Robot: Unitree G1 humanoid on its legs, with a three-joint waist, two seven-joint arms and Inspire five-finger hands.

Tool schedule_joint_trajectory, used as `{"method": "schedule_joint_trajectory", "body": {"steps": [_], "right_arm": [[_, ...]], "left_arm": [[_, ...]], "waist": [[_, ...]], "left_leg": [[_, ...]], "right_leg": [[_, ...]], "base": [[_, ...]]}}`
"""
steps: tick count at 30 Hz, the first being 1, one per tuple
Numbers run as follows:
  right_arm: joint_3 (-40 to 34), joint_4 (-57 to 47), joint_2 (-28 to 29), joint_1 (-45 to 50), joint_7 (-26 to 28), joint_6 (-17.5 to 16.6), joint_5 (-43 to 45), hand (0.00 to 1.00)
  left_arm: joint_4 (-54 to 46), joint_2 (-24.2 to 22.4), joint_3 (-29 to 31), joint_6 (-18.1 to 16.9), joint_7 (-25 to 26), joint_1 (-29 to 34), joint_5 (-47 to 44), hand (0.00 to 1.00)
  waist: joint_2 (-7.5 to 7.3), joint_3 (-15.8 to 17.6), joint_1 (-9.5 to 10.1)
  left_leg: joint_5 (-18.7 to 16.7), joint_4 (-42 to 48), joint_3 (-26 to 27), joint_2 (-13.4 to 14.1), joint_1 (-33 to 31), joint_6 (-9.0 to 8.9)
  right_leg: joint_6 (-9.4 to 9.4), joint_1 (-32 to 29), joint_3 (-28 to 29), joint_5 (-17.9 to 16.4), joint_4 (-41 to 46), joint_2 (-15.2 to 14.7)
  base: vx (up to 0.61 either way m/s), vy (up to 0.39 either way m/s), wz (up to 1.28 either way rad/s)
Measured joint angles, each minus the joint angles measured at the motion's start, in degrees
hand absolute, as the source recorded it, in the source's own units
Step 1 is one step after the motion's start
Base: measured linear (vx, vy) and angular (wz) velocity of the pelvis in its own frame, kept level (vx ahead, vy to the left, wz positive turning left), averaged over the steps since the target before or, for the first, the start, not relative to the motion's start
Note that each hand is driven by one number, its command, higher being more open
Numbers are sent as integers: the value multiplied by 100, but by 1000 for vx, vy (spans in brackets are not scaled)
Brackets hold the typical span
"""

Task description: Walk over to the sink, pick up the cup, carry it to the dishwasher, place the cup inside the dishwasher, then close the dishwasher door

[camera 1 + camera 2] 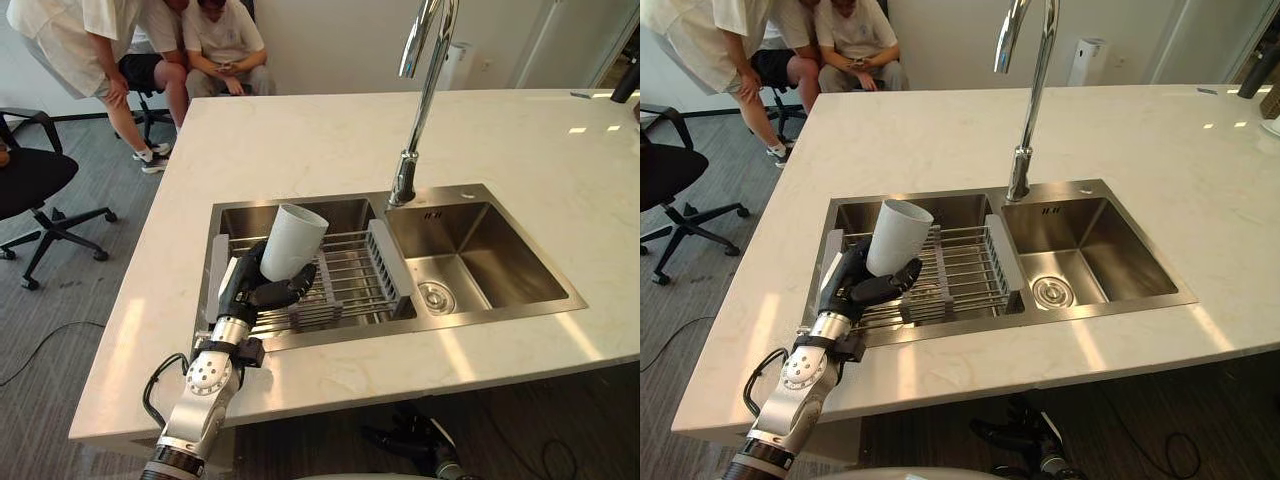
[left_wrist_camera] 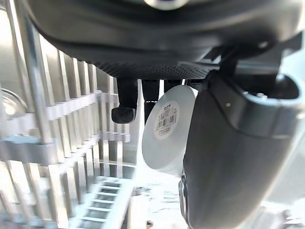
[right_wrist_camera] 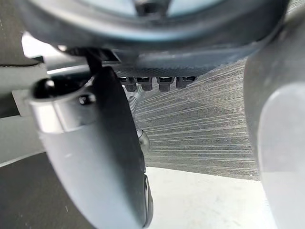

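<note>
Slipping looked the main risk: the cup (image 1: 293,240) sat tilted, mouth up and away from the robot, and the left hand (image 1: 262,290) had fingers and thumb curled round its lower end only. A jolt while walking could have let the smooth wall slide free and drop onto the drying rack (image 1: 350,280) in the left basin of the sink (image 1: 500,262). A wide swing might also have clipped the faucet (image 1: 425,90). The left forearm reached forward, nearly level, past the near edge of the counter (image 1: 330,140), wrist roughly straight over the rack. The right hand (image 1: 425,440) hung low below the counter.
</note>
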Motion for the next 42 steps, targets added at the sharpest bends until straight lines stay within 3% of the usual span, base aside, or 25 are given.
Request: {"method": "schedule_joint_trajectory", "body": {"steps": [2,8,14,17,19,20,22,23,25,27,29,31,32,33,34,36,38,39,40,41,42], "right_arm": [[-42,-14,44,56,-10,-14,0,100],[-83,-309,78,240,-9,-21,-2,100],[-67,-760,81,267,-17,-20,-4,100],[-17,-944,-14,266,-69,-16,0,100],[-20,-954,-47,194,-103,-15,13,100],[-17,-944,-51,34,-108,-16,22,100],[52,-847,-49,-268,-133,-10,125,100],[53,-783,-59,-297,-161,2,144,100],[105,-756,-121,-468,-165,-23,234,100],[134,-812,-178,-637,-170,-22,259,100],[210,-922,-320,-715,-244,-19,339,100],[222,-1276,-264,-439,-281,-11,345,100],[230,-1501,-259,-288,-272,-10,342,100],[217,-1645,-232,-179,-251,-13,341,100],[189,-1636,-245,-180,-261,-10,341,100],[178,-1616,-314,-21,-314,-6,336,100],[180,-1622,-289,172,-325,-14,340,100],[155,-1618,-283,273,-324,-20,340,100],[119,-1599,-306,276,-324,-19,340,100],[85,-1455,-141,228,-330,-19,339,100],[90,-1318,40,167,-324,-17,339,100]], "left_arm": [[-412,-157,193,-255,-71,217,-116,0],[-1015,-430,409,-584,-191,347,-197,0],[-1471,-556,383,-692,-238,588,-180,0],[-1539,-578,291,-739,-213,601,-109,0],[-1565,-574,169,-877,-167,594,62,0],[-1626,-566,164,-942,-119,540,173,0],[-1610,-506,186,-952,-7,409,212,0],[-1615,-512,215,-952,35,409,210,0],[-1663,-522,386,-951,182,408,187,0],[-1675,-527,403,-937,248,394,66,0],[-1661,-585,245,-836,179,484,-73,0],[-1801,-570,155,-834,111,561,-78,0],[-1975,-575,141,-836,78,591,-78,0],[-2244,-586,138,-848,11,623,-78,0],[-2363,-582,136,-858,-20,620,-76,0],[-2577,-602,109,-948,-200,615,-78,0],[-2559,-692,3,-1013,-341,617,-79,0],[-2460,-797,-139,-1084,-452,609,-85,0],[-2404,-837,-211,-1102,-512,607,-88,0],[-2224,-794,-351,-1150,-573,601,-109,0],[-1917,-689,-393,-1153,-618,594,-156,0]], "waist": [[-63,-42,27],[-116,-83,129],[-135,-69,133],[-167,-50,126],[-149,-70,163],[-136,-72,209],[-277,87,313],[-296,121,403],[-261,158,581],[-154,236,592],[168,397,541],[231,375,510],[214,371,473],[136,370,413],[143,367,406],[168,274,363],[193,156,304],[304,21,277],[371,-40,261],[252,-189,207],[107,-209,170]], "left_leg": [[-30,79,-14,4,-82,-1],[-83,180,-13,1,-109,5],[-264,414,-30,-89,-259,76],[-312,464,-255,-272,-288,181],[-233,632,-353,-336,-495,273],[-209,782,-341,-300,-740,354],[-207,1151,-536,-422,-978,392],[-217,1263,-541,-424,-1041,407],[-224,1627,-556,-406,-1470,403],[-231,1791,-588,-364,-1718,341],[-157,1955,-539,-129,-1816,215],[-230,1934,-306,75,-1851,183],[-283,1931,-96,162,-1895,157],[-376,2068,197,284,-1995,262],[-432,2292,346,347,-2053,348],[-675,3427,861,725,-1947,449],[-936,3840,1155,1104,-1598,350],[-1075,3593,1203,1246,-1417,121],[-1177,3302,1220,1116,-1394,5],[-1214,2474,1118,746,-1282,-73],[-927,2009,997,442,-1197,29]], "right_leg": [[0,-54,-3,-19,43,-7],[0,-50,19,-18,67,-23],[67,-281,35,-216,534,-176],[277,-456,7,-437,1122,-439],[502,-538,210,-309,1102,-462],[665,-608,423,-470,1175,-468],[716,-554,632,-1099,2626,-523],[685,-415,660,-1167,2520,-487],[516,-8,633,-1232,1487,-345],[311,146,526,-1258,955,-266],[61,300,306,-1089,848,-68],[4,275,154,-1060,957,1],[-61,205,67,-1056,987,-37],[-211,60,-39,-1039,1028,-124],[-216,10,-84,-1002,1049,-171],[-131,38,-275,-909,1038,-386],[-84,117,-538,-884,1037,-551],[-16,101,-736,-887,1073,-601],[7,54,-796,-895,1098,-625],[48,-77,-914,-875,1088,-774],[67,-93,-890,-860,1000,-884]], "base": [[0,0,0],[0,0,0],[-44,14,2],[-29,57,30],[-3,95,34],[4,76,32],[-15,18,56],[-71,-44,41],[-168,-73,11],[-213,-70,23],[-333,-78,39],[-294,-91,40],[-296,-66,57],[-231,-4,47],[-254,60,43],[-141,126,47],[-47,200,80],[-10,253,92],[-3,329,103],[-10,301,98],[-30,270,96]]}}
